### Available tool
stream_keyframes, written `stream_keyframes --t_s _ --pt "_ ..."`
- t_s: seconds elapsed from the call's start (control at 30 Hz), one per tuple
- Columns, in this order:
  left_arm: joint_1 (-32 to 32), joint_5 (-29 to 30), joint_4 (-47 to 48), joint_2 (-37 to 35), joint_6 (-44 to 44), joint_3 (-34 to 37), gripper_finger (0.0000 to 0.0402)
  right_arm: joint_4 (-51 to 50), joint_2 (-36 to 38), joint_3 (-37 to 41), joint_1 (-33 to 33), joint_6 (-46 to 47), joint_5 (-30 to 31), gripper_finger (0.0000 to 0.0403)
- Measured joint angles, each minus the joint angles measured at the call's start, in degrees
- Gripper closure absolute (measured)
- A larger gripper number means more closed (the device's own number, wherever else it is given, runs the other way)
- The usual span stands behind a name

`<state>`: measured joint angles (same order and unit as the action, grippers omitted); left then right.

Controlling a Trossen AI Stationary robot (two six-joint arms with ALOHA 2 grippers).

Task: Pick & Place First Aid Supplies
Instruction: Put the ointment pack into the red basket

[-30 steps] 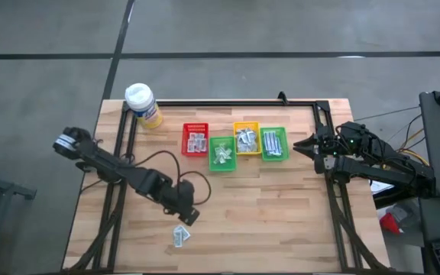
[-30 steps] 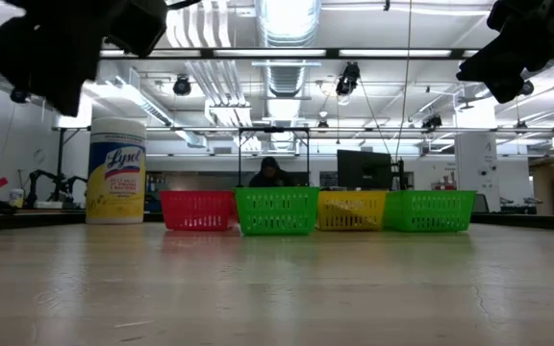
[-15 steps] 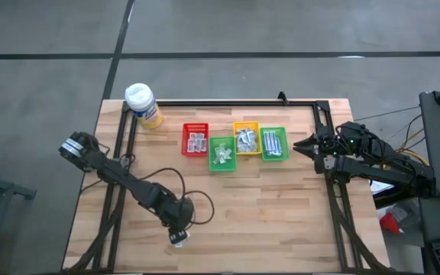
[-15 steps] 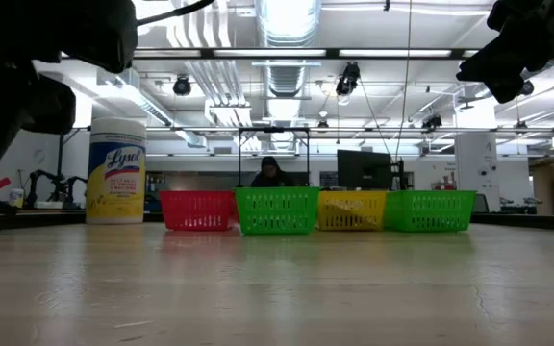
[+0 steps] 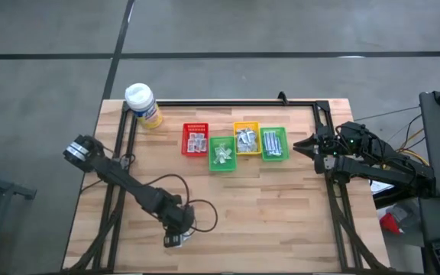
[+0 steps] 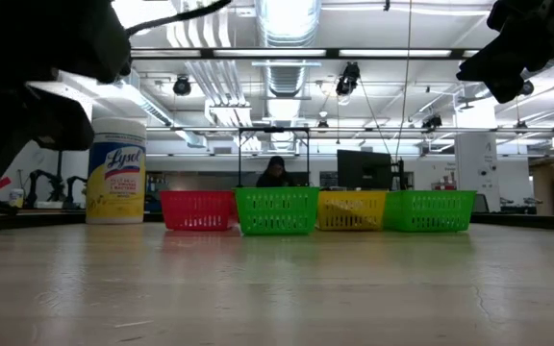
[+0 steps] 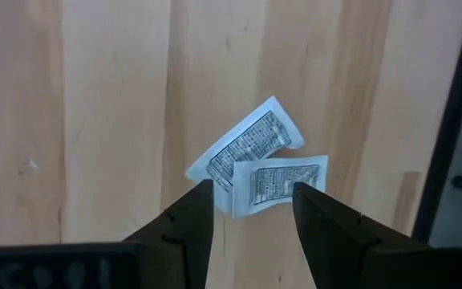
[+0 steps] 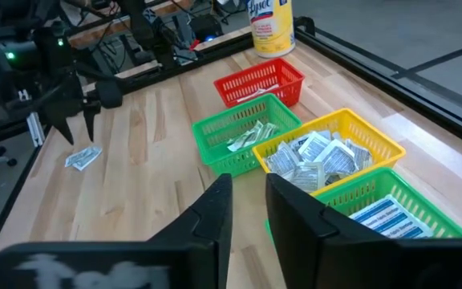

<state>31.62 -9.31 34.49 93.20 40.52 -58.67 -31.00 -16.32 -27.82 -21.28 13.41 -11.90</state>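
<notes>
Nearly done: most supplies sorted in the four bins (image 5: 235,145), two packets (image 7: 255,164) left near front table edge w/ left gripper (image 7: 247,213) spread just above them, holding nothing; right gripper (image 8: 247,201) parked beside bins, part-open, empty.

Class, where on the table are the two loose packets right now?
High view: the packets lie near the table's front edge, left of centre, under the left end effector.
</notes>
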Motion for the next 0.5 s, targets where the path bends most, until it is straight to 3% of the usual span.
stream_keyframes --t_s 0.5 --pt "0.1 -4.7 -3.5 6.1 -1.5 0.0 0.0239 0.0 0.0 0.0 0.0 0.0 0.0 0.0330"
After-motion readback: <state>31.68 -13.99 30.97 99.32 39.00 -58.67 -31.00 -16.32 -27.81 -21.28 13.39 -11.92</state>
